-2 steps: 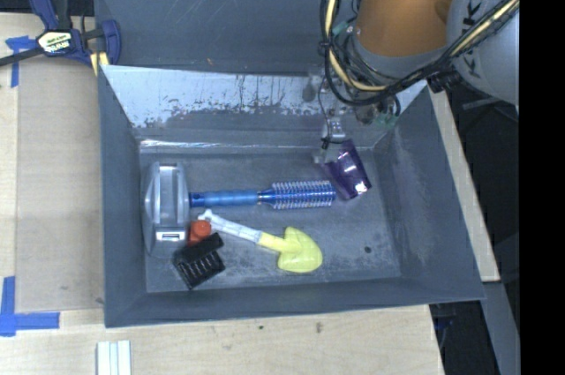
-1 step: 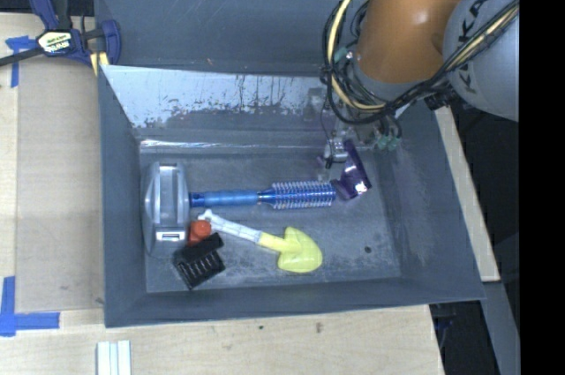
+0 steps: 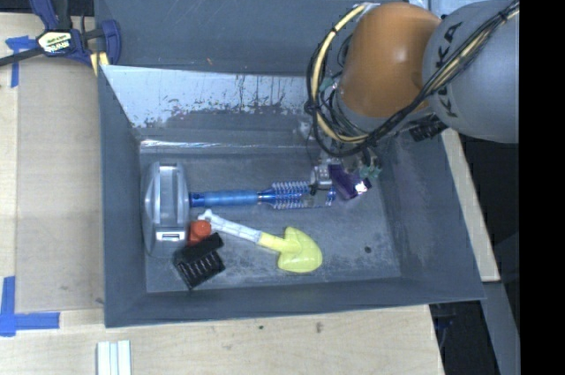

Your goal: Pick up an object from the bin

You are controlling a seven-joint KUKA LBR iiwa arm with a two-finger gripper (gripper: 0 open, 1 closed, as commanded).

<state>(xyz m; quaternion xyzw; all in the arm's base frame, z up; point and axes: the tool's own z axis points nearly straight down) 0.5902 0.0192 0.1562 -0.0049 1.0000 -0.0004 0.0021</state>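
Right of the bin's (image 3: 265,148) centre, my gripper (image 3: 327,185) is low over the grey floor, below the orange cover (image 3: 384,60) and the looped cables (image 3: 328,113) of my wrist, which hide much of it. Whether it is wide, narrow or closed on anything I cannot tell.

The thing nearest to me is a blue-handled brush (image 3: 256,198). It lies almost level across the middle of the floor, its coiled bristle end toward the right of the frame and right up against my gripper. Its blue handle runs leftward from there. I cannot tell whether the bristle tip is within my grasp or only beside it.

A small purple piece (image 3: 357,185) shows just right of my gripper. I cannot tell whether it belongs to my wrist or to the bin.

The handle's far end meets a grey and clear object (image 3: 165,198) standing lengthwise at the left of the floor. Below the handle, toward the lower left of the frame, lie a small red piece (image 3: 200,230), a black brush (image 3: 199,262) and a yellow scoop (image 3: 298,251) on a white handle. All three are well apart from my gripper.
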